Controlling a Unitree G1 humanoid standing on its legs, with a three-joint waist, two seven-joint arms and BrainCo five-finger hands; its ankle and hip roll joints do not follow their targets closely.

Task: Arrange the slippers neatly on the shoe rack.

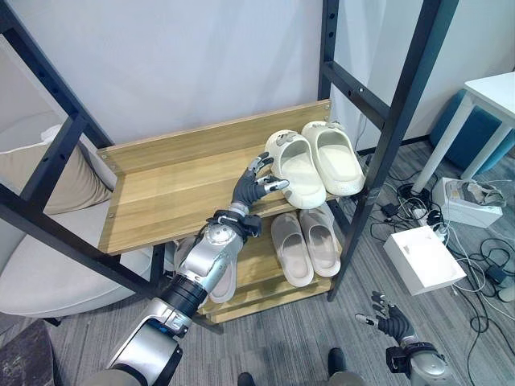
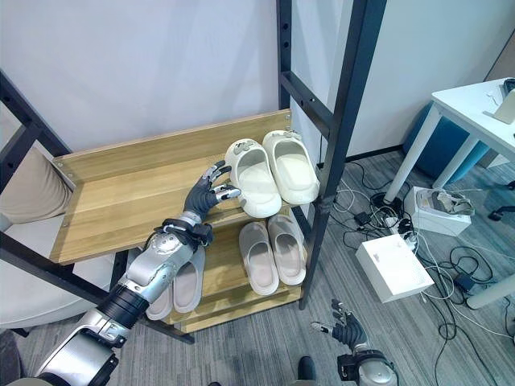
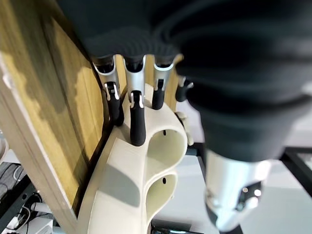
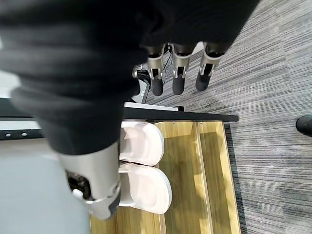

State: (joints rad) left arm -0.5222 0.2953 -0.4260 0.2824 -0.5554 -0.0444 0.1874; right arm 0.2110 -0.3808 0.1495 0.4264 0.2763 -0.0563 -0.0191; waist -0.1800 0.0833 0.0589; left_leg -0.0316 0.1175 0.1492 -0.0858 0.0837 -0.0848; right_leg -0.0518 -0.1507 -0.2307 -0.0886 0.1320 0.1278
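- Cream slippers (image 1: 315, 163) sit side by side at the right end of the shoe rack's (image 1: 161, 189) upper shelf.
- Left hand (image 1: 256, 186), fingers spread, rests against the nearer slipper's side.
- Right hand (image 1: 393, 323) hangs relaxed and empty above the carpet.
- Grey slippers (image 1: 306, 244) lie on the lower shelf.

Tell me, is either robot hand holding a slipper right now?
No. The left robot hand is open beside the cream slippers on the top shelf; the right robot hand hangs open over the floor.
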